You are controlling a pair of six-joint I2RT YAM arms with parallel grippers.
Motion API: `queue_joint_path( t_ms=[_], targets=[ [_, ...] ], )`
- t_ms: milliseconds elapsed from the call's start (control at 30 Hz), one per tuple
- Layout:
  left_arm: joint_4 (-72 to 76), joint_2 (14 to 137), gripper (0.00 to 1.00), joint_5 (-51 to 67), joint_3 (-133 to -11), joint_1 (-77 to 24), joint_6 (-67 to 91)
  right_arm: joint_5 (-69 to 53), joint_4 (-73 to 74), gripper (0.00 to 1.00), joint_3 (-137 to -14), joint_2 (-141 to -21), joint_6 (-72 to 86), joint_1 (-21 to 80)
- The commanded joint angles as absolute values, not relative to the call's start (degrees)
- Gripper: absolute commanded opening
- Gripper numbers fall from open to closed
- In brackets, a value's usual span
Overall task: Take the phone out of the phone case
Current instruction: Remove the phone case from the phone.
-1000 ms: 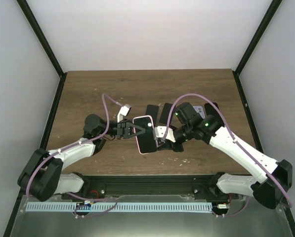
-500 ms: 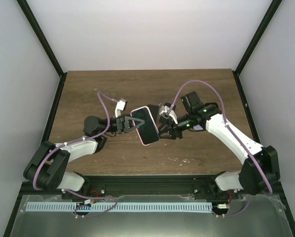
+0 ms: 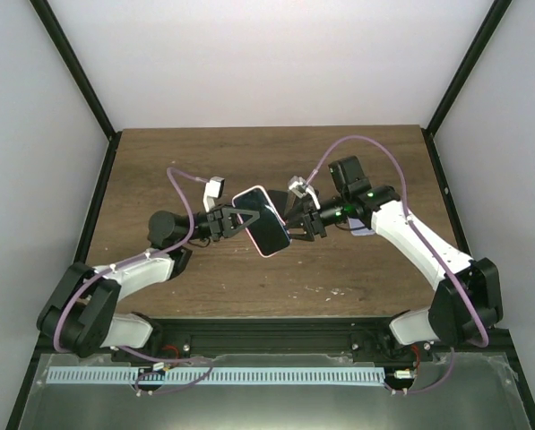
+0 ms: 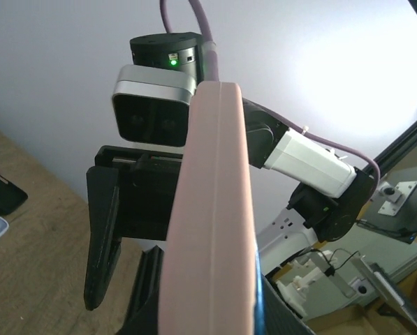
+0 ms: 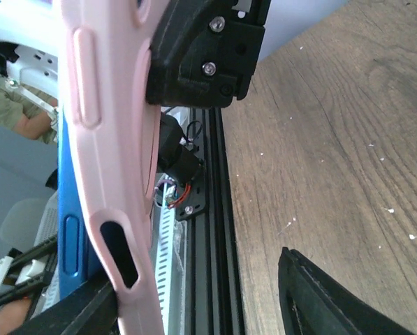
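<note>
Pink silicone wraps the phone (image 3: pixel 267 226), which sits only partly inside the phone case (image 3: pixel 256 199) with its dark screen facing up toward the overhead camera. The cased phone is lifted clear of the wooden table (image 3: pixel 186 161) and hangs tilted between the two arms, roughly over the middle of the table. In the right wrist view a strip of the phone's blue edge shows beside the pink rim, where the side cut-outs and button bumps can be seen.

The left gripper (image 3: pixel 235 222) clamps the phone case at its left end. In the left wrist view the case runs edge-on up the frame, with a dark finger pressed on each face at the bottom. The right gripper (image 3: pixel 300 226) meets the case at its right edge. Its jaws are spread: one finger (image 5: pixel 75 315) lies against the pink rim, while the other finger (image 5: pixel 334 303) stands well apart from it, over bare wood.

The right arm's wrist camera (image 4: pixel 154 108) faces the left one from just behind the case, a green light glowing above it. A purple cable (image 3: pixel 179 184) loops over the left arm, and another arches over the right. A black phone (image 4: pixel 0 191) lies flat on the table off to one side.
</note>
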State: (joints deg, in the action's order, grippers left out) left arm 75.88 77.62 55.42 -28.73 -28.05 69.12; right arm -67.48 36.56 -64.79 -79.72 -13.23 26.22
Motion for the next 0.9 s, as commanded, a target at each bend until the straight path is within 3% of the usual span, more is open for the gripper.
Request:
queue_joint_path(
  t_ms=[0, 233, 500, 600, 667, 833, 867],
  targets=[
    [62.6, 77.3, 0.00, 66.8, -29.5, -35.1, 61.9, -70.1, 20.4, 0.55, -71.5, -79.6, -4.7, 26.1],
    [41.4, 74.4, 0.00, 64.2, -34.4, -38.5, 47.8, -72.7, 22.9, 0.50, -72.1, -82.1, -5.0, 26.2],
    [34.6, 74.3, 0.00, 58.5, -35.7, -37.5, 44.7, -76.8, 19.9, 0.14, -64.6, -78.8, -3.0, 26.2],
    [26.8, 73.2, 0.04, 51.5, -37.1, -36.8, 41.2, -76.1, 16.2, 0.06, -60.4, -76.4, -0.2, 26.2],
    [21.0, 71.2, 0.13, 46.1, -38.5, -37.2, 37.7, -74.5, 15.5, 0.01, -58.6, -75.5, 0.5, 26.2],
    [8.7, 63.3, 0.49, 28.9, -38.9, -37.4, 33.8, -69.7, 16.8, 0.01, -57.9, -76.5, 5.2, 26.1],
    [5.5, 61.6, 0.53, 23.8, -39.1, -37.4, 33.4, -67.3, 16.4, 0.01, -57.5, -76.4, 8.0, 26.0]
  ],
)
